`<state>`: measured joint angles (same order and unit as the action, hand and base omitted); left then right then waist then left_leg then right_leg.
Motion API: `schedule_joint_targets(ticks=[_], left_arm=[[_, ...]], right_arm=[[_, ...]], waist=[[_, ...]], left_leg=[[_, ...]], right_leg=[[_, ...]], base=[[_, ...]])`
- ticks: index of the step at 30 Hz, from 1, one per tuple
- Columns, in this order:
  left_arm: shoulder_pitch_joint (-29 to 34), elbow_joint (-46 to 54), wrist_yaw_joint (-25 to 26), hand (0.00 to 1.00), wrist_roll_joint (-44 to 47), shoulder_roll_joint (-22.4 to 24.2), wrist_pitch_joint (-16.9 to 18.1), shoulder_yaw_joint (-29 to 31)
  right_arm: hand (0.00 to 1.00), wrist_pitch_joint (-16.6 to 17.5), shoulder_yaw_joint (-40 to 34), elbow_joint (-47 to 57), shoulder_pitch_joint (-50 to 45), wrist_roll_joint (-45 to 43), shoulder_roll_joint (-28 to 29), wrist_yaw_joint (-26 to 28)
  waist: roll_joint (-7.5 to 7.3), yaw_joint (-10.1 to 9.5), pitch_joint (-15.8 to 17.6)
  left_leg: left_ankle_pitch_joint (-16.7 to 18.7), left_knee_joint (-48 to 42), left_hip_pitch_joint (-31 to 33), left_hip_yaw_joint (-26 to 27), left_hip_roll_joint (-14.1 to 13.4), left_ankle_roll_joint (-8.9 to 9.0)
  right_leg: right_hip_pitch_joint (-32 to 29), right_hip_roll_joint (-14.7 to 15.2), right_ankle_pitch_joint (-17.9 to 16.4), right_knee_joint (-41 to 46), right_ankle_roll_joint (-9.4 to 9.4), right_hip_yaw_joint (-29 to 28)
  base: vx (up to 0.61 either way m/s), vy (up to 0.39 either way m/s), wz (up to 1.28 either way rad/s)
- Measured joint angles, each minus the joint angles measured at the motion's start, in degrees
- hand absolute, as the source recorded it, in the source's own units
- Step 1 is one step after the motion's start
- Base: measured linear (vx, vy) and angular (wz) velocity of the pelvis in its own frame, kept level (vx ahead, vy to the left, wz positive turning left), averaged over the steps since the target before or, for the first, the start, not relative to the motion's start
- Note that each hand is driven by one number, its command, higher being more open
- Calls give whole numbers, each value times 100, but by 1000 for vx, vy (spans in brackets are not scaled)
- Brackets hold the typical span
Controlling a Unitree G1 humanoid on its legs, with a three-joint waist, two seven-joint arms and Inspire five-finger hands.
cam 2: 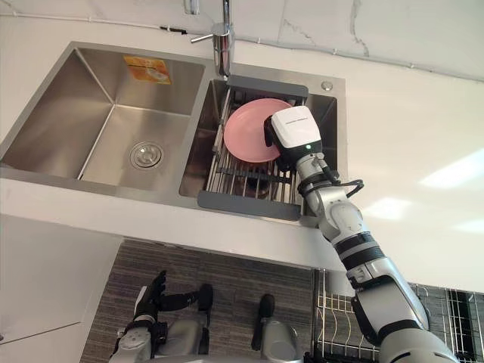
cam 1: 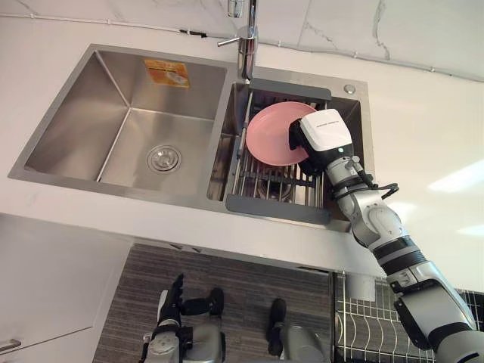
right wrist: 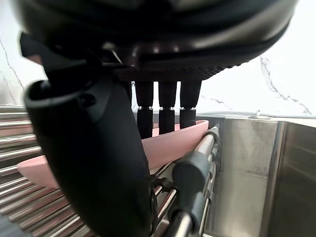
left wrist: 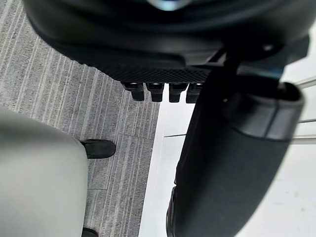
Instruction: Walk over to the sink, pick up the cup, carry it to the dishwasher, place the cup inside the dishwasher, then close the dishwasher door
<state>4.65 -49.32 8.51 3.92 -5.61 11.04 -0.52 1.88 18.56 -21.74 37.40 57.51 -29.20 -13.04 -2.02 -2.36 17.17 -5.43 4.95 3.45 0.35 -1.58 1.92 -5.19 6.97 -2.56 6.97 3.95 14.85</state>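
a white counter (cam 1: 423,113) holds a shiny sink (cam 1: 76,98) with two bowls. in the bowl on the robot's right (the one nearest the tap (cam 1: 248,45)) sits a metal rack (cam 1: 272,204), and a pink plate (cam 1: 268,136) lies tilted on it. the right hand (cam 1: 321,140) is down at the plate's edge. its fingers (right wrist: 167,111) are bent and closing toward the thumb, with the plate's rim between them. the left hand (cam 1: 171,299) hangs low over the grey floor (cam 1: 227,272), fingers loose.

Bright light all over. Two white glare patches lie on the counter (cam 1: 454,180) at the right. The steel sink (cam 1: 68,113) shines softly. The floor (cam 1: 227,287) at the bottom looks darker.
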Motion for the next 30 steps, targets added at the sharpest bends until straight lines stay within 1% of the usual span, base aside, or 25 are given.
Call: schedule_joint_targets(ticks=[4,10,14,18,23,30], left_arm=[[-21,9,-3,100,63,-8,18,2],[-30,1,-8,100,63,-10,18,3],[-34,2,-13,100,61,-7,14,7],[-44,1,-20,100,58,-5,3,13],[-44,-7,-40,100,55,-6,-12,14],[-44,-38,-122,100,53,-15,-27,14]], right_arm=[[0,114,6,14,31,-5,0,14],[0,94,-27,86,23,-99,-9,12],[0,90,-103,501,-135,-429,-14,15],[0,75,-522,887,-226,-483,8,1],[0,26,-983,1478,-358,-681,10,-187],[0,42,-1160,1865,-688,-713,10,-297]], waist=[[-18,-4,58],[-17,-1,59],[-11,0,62],[-8,-12,62],[-5,-11,60],[14,23,48]], left_leg=[[-25,1,7,-5,-22,11],[-34,3,35,-28,-43,7],[-42,1,41,-50,-55,8],[-48,-1,39,-75,-46,9],[-49,-2,-46,-74,-42,8],[-48,-1,-128,-43,-46,7]], right_leg=[[0,-11,19,-15,-23,4],[-1,-35,50,-41,-42,16],[-1,-49,55,-40,-47,18],[13,-48,55,-37,-47,17],[100,-43,56,-46,-46,4],[184,-56,55,-91,-47,-46]], base=[[0,0,0],[0,0,0],[6,-1,1],[20,0,4],[6,1,0],[1,1,-2]])
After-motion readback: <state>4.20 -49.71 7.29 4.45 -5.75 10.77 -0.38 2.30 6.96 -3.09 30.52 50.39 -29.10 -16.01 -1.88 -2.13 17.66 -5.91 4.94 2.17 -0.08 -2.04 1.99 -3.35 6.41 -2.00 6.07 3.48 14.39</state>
